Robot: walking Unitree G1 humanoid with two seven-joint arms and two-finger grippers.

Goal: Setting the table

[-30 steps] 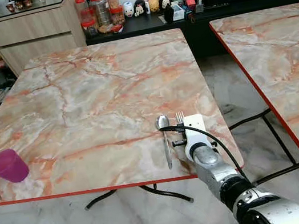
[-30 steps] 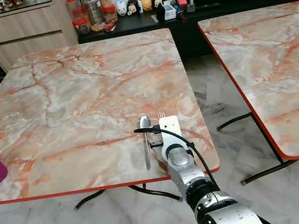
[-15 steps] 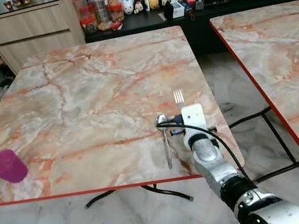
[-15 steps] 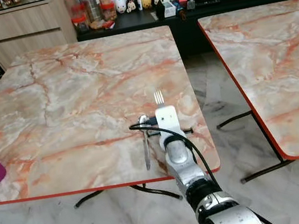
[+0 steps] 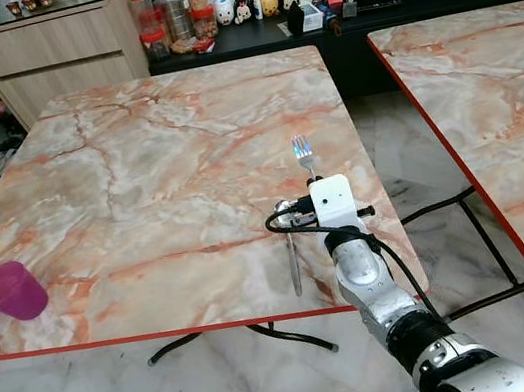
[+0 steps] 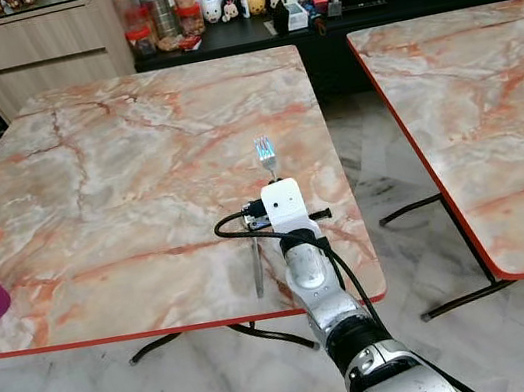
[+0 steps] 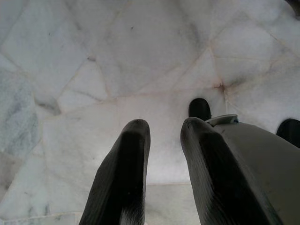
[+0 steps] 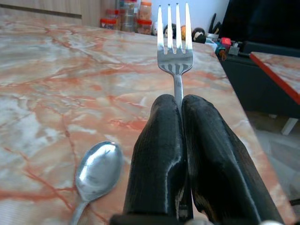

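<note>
Clamping the fork (image 8: 174,56) tightly, the right gripper (image 8: 182,112) holds it above the table (image 5: 137,177). Only the spoon (image 8: 96,173) is laid; fork placement remains, I judge.

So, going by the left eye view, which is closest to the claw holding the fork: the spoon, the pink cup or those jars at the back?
From the right gripper, which holds the fork:
1. The spoon, right beside it on the near table edge, toward the robot's left.
2. The pink cup, far off at the table's near left corner.
3. The jars, on the dark cabinet past the table's far end.
</note>
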